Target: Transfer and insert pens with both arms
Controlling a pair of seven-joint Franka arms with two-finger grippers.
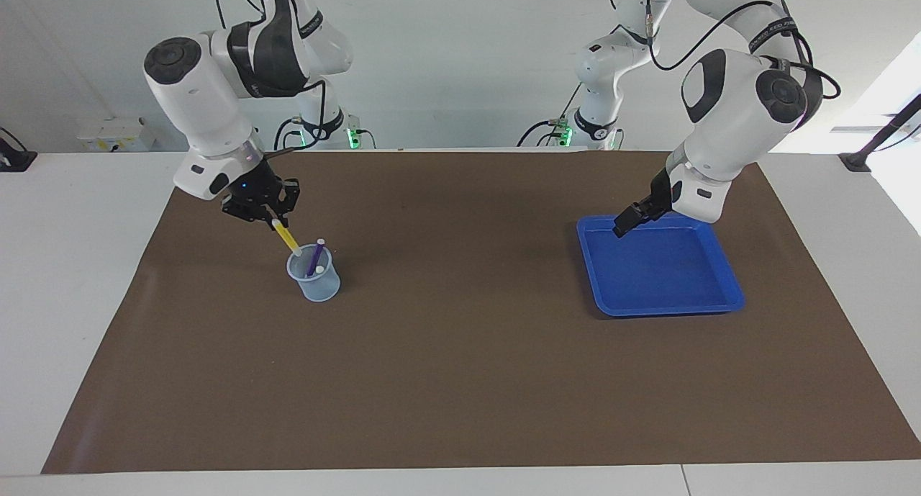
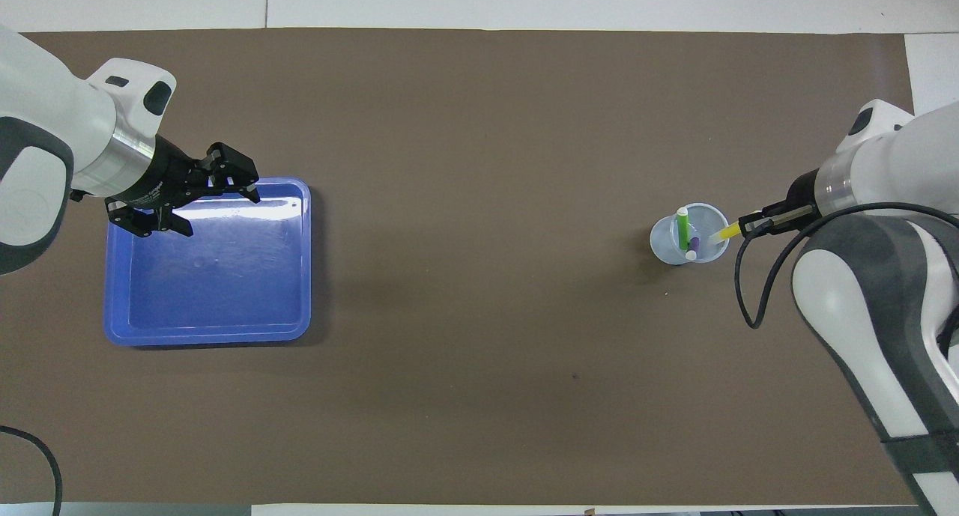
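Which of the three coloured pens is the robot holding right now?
The yellow pen: the right gripper is shut on its upper end, its tip slanting into the clear cup. The purple pen and green pen already stand inside, untouched.

From the facing camera this reads as a robotics lab: two big white arms point(image 1: 216, 100) are mounted at twelve o'clock of a white table point(image 1: 72, 265) against a bare white wall. A brown mat point(image 1: 460, 373) covers the work area, and cables trail from the arm bases.
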